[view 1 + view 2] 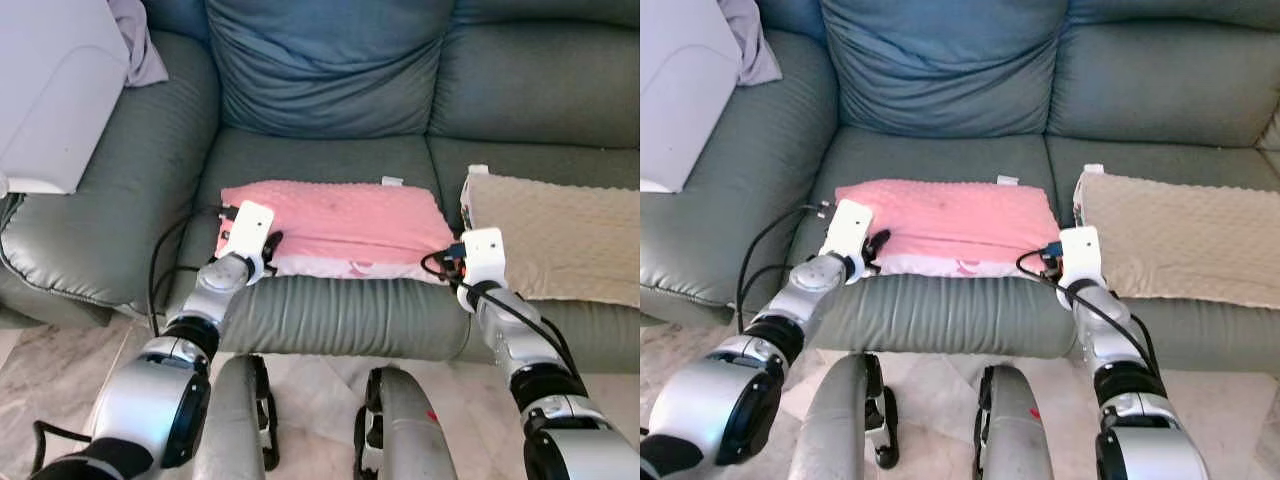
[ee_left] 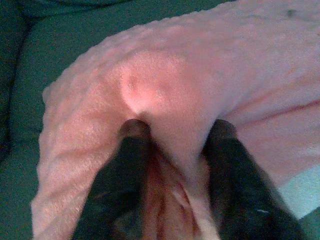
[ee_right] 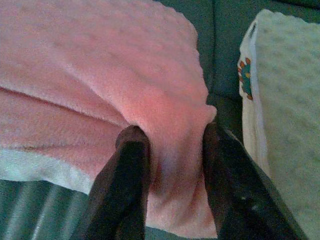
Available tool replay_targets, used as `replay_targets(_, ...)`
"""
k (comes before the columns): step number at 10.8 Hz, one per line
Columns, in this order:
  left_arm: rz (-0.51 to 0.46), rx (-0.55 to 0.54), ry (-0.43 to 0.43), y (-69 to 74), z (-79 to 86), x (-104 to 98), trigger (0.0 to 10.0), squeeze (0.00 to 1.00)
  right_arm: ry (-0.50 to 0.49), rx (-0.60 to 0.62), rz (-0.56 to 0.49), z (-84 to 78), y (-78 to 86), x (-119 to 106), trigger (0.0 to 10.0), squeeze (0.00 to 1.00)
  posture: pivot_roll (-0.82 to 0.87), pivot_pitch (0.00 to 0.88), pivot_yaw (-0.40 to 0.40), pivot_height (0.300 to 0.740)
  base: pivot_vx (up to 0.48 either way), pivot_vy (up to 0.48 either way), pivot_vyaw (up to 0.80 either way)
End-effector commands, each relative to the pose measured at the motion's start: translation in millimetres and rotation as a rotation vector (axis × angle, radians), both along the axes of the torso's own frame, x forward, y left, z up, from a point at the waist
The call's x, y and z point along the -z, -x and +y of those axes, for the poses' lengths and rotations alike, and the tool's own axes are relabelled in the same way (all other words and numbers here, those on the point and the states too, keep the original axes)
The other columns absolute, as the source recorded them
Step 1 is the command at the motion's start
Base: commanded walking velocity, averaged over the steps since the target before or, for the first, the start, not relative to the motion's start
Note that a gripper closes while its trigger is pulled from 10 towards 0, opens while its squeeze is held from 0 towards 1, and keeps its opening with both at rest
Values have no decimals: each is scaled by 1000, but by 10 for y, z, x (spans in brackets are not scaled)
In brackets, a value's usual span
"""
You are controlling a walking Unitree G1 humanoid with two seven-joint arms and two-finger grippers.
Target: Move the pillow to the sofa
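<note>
Pink pillow (image 1: 335, 228) flat on sofa (image 1: 320, 310) left seat cushion, near front edge. Beige pillow (image 1: 560, 235) just beside it, on next seat.

Left gripper (image 2: 175, 132) at pillow's left front corner, fingers (image 2: 132, 150) pinching fold of pink fabric. Right gripper (image 3: 170, 137) at right front corner, fingers (image 3: 132, 150) likewise closed on bunched fabric.

Judged: placement basically done, pillow bearing on seat. Left: release both corners, pull arms back. Possibly nudge deeper toward backrest.

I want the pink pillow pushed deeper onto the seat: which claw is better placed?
Neither alone. The left claw pinches the pink pillow's left front corner and the right claw its right one, so both should push together.
</note>
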State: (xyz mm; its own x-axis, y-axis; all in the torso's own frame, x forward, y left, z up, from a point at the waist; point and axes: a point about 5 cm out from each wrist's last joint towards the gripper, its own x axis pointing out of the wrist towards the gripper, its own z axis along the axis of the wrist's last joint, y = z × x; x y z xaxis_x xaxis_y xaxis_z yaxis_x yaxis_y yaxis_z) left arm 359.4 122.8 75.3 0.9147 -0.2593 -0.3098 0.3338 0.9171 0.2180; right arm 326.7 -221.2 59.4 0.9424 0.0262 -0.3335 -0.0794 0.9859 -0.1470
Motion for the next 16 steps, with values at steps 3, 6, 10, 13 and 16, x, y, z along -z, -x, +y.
replay_targets(3,-46,-1,-92,-23,185,-51,10000,1000,8,31,20,-40,36,65,10000,1000,-27,218,-3,640,0,0,0)
replay_targets(6,-73,-51,-151,-5,448,-63,10000,1000,10,25,46,-46,34,92,10000,1000,-29,192,-17,640,0,0,0)
replay_targets(10,-171,-148,-171,54,792,-158,10000,1000,57,72,93,-212,52,117,10000,1000,-30,149,-37,640,0,0,0)
replay_targets(13,-183,-123,-84,167,859,-137,10000,1000,47,89,78,-188,-13,64,10000,1000,-21,99,-49,640,0,0,0)
replay_targets(16,-226,-148,-64,203,877,-202,10000,1000,-45,79,-48,-16,-167,-116,10000,1000,-14,18,-47,640,0,0,0)
